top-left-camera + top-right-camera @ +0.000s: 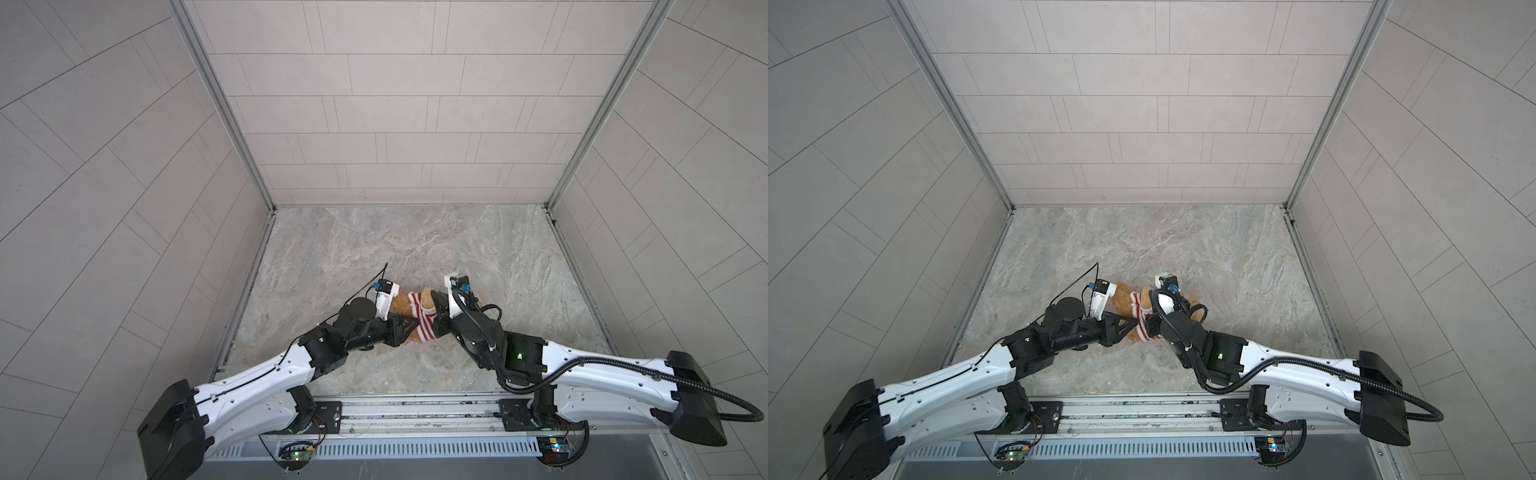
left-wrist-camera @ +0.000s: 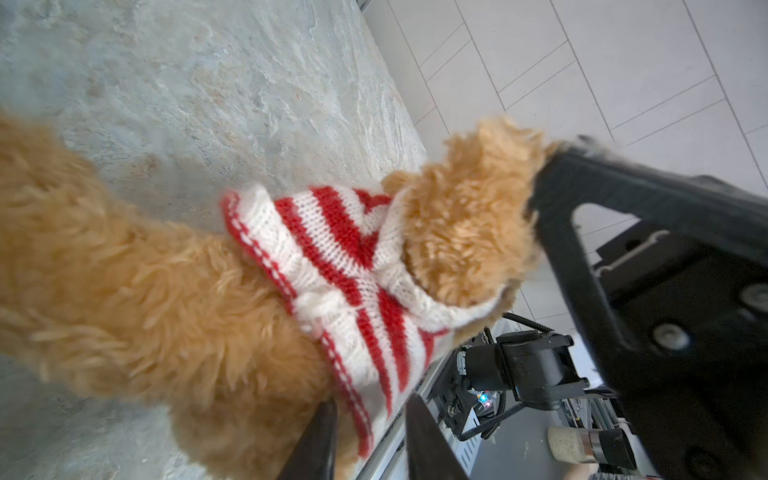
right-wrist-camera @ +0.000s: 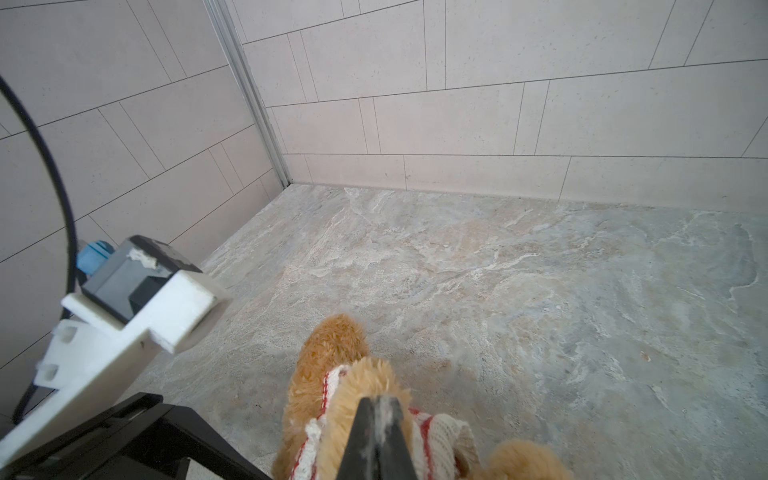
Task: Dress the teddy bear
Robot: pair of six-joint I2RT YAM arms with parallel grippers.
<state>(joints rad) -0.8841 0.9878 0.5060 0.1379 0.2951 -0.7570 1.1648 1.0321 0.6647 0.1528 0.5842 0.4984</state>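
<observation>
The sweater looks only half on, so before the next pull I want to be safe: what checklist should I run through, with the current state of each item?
1. Right gripper shut on the teddy bear's fur: ok, tips closed in it.
2. Left gripper gripping the sweater hem: not ok, jaws apart, the hem loose between them.
3. Sweater down over the body: not ok, it covers only a short band, with much fur bare below the hem.
4. Limb through a ribbed opening: cannot tell, fur sticks out of one, but arm or head is unclear.
5. Other sleeve filled: cannot tell, hidden.
</observation>
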